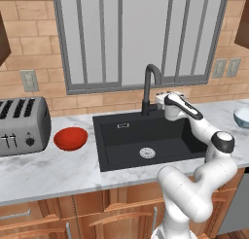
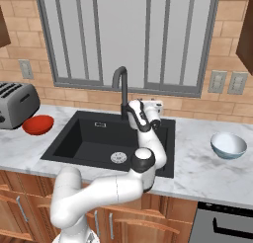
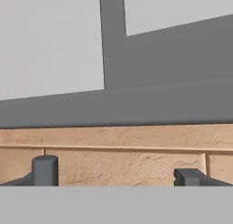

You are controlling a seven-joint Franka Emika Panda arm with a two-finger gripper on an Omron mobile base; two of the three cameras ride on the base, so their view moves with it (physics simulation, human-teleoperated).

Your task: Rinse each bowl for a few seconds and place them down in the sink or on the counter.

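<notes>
Nearest, along the front edge, wooden cabinets (image 1: 48, 213) under the white marble-patterned countertop with grey veins (image 1: 44, 172).

Set into that counter, the large rectangular matte black sink (image 1: 116, 148), round silver drain (image 1: 147, 153) on its floor, nothing else in the basin.

At 9 o'clock from the sink, on the marble just beside the basin's left rim: the glossy red shallow bowl (image 1: 70, 138), upright, close to the silver four-slot toaster (image 1: 22, 126) further left but apart from it. In the right base view, the same red bowl (image 2: 37, 124) at the far left.

At 3 o'clock from the sink, well apart from the basin, the pale blue-white round bowl with a darker bluish outside (image 2: 228, 145), upright on the marble; seen cut by the right edge in the left base view (image 1: 241, 117).

Over the sink's back right corner, the white arm's two-finger gripper (image 1: 168, 95), raised above the rim and just right of the tall dark arched faucet (image 1: 148, 90). Pointed at the back wall: two dark finger tips (image 3: 44, 171) spread wide in the hand view, nothing between them, tan brick (image 3: 118, 166) and the grey window frame (image 3: 136, 107) straight ahead.

Farthest, brick wall with the big grey-framed window (image 1: 141, 36), one outlet (image 1: 29, 80) at 10 o'clock from the sink, two more (image 2: 227, 82) at 2 o'clock.
</notes>
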